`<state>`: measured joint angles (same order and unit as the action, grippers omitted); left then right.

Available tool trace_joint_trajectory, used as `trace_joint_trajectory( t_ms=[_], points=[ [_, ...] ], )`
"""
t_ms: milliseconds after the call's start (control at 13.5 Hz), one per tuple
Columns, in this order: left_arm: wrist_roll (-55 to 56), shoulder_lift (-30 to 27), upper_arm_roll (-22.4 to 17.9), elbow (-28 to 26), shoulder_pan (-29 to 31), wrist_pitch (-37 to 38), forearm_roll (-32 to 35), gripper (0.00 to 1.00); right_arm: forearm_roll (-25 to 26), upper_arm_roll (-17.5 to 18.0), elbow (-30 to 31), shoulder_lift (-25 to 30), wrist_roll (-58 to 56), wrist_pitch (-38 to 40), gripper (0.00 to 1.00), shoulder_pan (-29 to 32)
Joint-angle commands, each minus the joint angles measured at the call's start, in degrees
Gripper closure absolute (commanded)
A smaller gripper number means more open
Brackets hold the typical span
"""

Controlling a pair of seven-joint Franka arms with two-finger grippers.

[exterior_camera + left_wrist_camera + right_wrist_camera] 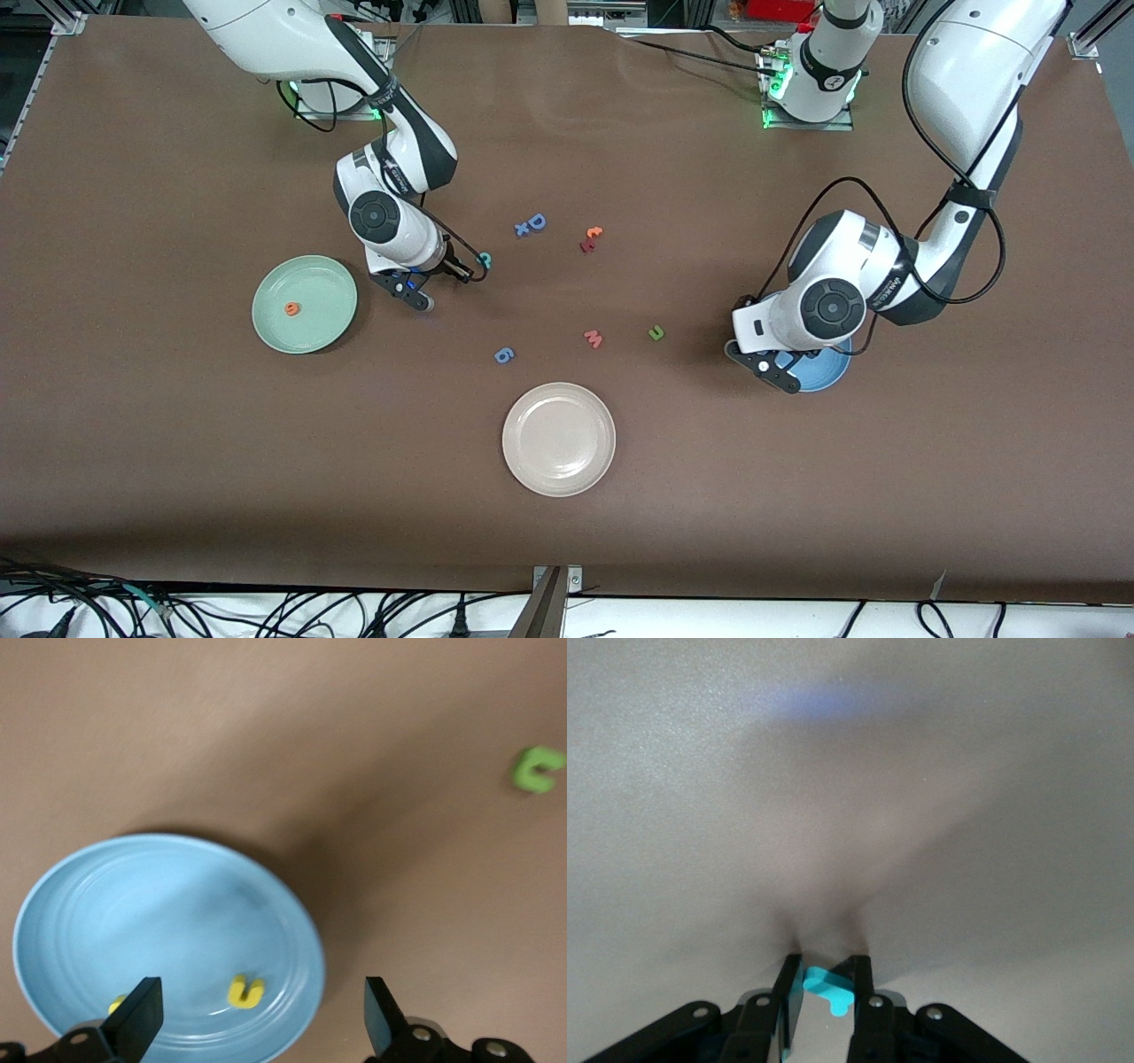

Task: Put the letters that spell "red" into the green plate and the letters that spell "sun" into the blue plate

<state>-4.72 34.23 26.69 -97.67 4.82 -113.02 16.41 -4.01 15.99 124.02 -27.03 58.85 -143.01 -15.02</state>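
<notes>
The pale green plate (332, 306) lies toward the right arm's end with the orange "e" (291, 308) in it. Beside it, my right gripper (471, 268) is down at the table, shut on a teal letter (829, 989) pinched between its fingertips. The blue plate (159, 904), partly under my left arm (828, 372), holds the yellow "u" (245, 991) and another yellow letter (116, 1003) half hidden by a finger. My left gripper (261, 1019) hangs open over the plate's rim with nothing between its fingers. The olive "n" (656, 333) lies on the table between the two arms.
A cream-white plate (558, 439) sits nearest the front camera. Loose letters lie mid-table: a pink "w" (593, 338), a blue "g" (503, 354), a blue "D" (532, 224) and a red-orange pair (590, 238).
</notes>
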Motion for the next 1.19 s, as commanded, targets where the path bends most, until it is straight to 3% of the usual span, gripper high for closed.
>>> trace_joint_trajectory(
  t_ms=[0,222,593,1111],
  points=[
    [0.85,2.32,-0.06,3.35,-3.83,0.7,-4.53,0.0,0.23,0.18,1.23,1.37,0.56,0.01,0.73,0.08],
    [9.09,6.36,-0.15,7.84,-8.67,0.08,-4.55,0.0,0.23,0.18,0.96,1.37,0.56,0.45,0.81,0.08],
    [14.13,11.2,-0.23,7.41,-10.88,-16.06,-3.93,0.0,0.23,0.18,0.61,1.37,0.56,0.54,0.82,0.08],
    [22.21,11.83,-1.46,3.81,-15.37,-16.88,-2.71,0.0,0.23,3.7,-3.08,2.69,8.29,4.58,0.82,-0.27]
  ],
)
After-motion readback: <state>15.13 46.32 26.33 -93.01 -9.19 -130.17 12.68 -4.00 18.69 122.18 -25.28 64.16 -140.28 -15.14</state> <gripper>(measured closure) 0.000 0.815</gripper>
